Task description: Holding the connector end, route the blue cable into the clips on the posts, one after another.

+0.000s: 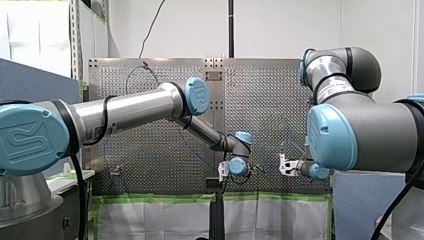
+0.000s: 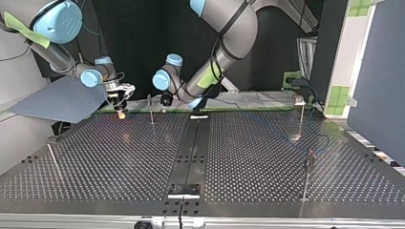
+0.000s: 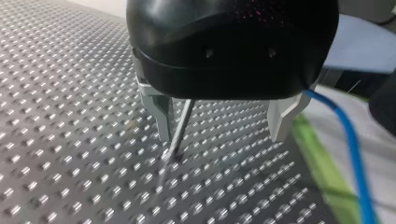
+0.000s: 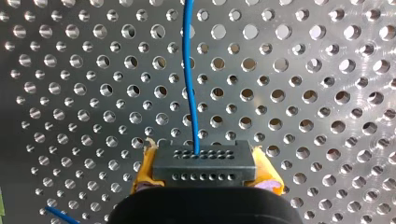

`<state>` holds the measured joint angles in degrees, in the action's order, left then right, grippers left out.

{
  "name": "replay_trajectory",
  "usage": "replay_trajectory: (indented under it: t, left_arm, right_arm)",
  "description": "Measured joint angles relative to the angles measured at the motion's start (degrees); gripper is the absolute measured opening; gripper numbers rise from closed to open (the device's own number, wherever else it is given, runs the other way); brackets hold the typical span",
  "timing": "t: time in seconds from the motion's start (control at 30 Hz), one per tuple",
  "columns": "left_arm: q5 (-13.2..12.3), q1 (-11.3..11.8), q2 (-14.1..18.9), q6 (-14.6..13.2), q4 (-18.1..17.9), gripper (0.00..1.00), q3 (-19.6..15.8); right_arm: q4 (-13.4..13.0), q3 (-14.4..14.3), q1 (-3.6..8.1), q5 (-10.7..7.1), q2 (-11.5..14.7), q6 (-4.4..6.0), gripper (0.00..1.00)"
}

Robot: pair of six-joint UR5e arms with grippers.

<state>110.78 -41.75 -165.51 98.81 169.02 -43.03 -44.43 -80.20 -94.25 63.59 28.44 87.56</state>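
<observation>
Perforated metal tabletop (image 2: 248, 157) with thin posts (image 2: 302, 117) standing on it, and two arms at its edge on their own side.

My left arm (image 2: 229, 28) and my right arm (image 2: 62, 57) both reach down near that edge. The black left gripper (image 3: 222, 126) has its metal fingers (image 3: 159, 112) spread wide and grips nothing. One post (image 3: 180, 128) stands between them, close to one finger; whether it touches is unclear. The right gripper (image 4: 204, 170), nearer the top view's left corner, has its yellow pads (image 4: 142, 172) closed on a black connector (image 4: 204, 161). The blue cable (image 4: 189, 79) leaves the connector's face and runs off over the holes ahead of the gripper. A stretch of it also passes beside the left gripper, above the green tape (image 3: 322, 172) lining the tabletop's edge.
</observation>
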Motion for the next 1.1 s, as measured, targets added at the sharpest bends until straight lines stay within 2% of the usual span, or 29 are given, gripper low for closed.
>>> replay_trajectory:
  t: [0.2,0.27,0.43,0.73,1.1]
  left_arm:
    - [-1.09,-1.69,1.82,-0.06,3.59,1.0,-2.21]
    - [-1.34,-2.01,2.87,0.0,3.72,1.0,-3.28]
    - [-1.6,-2.95,5.3,0.07,2.36,1.0,-6.16]
    - [-2.35,-5.25,5.85,0.11,1.16,1.0,-11.13]
    - [-1.56,-6.34,5.86,2.42,-3.26,1.0,-11.98]
  right_arm:
    - [0.24,0.0,0.11,-0.07,0.0,0.0,0.0]
    - [0.31,0.0,0.19,-0.1,0.0,-0.03,0.0]
    - [0.44,0.0,0.13,-0.13,-0.04,-0.03,0.0]
    - [0.92,-0.01,0.03,-0.13,-0.06,-0.08,0.0]
    - [1.17,-0.01,-0.02,-0.13,-0.07,-0.03,0.0]
